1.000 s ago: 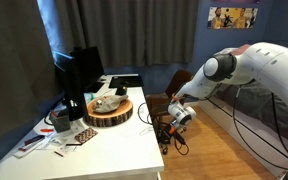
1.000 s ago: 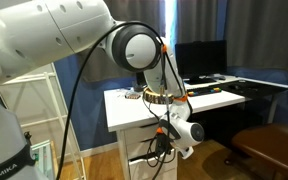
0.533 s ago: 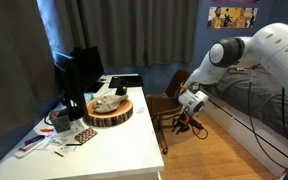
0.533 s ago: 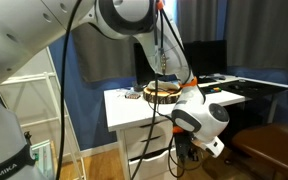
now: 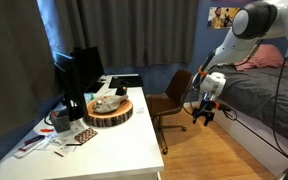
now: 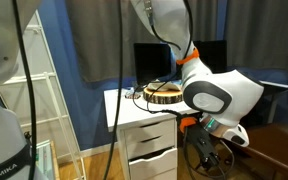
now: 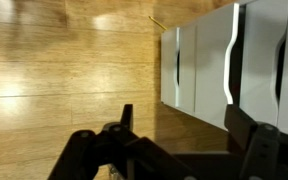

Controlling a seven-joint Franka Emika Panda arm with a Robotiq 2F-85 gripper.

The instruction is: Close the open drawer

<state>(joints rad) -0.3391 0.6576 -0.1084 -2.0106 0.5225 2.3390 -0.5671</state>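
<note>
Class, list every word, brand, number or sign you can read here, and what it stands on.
"EMIKA": on the casing of the white robot arm, in an exterior view.
Wall poster: too small to read.
Wrist view: no text.

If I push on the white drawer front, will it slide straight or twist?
Probably straight: the drawer front looks flat and rigid. It is likely light, since it looks shallow. With the gripper open and clear of it, a centred push seems safest.

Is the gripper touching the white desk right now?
Apart. In an exterior view the gripper hangs on the far side of the chair, well clear of the white desk.
</note>
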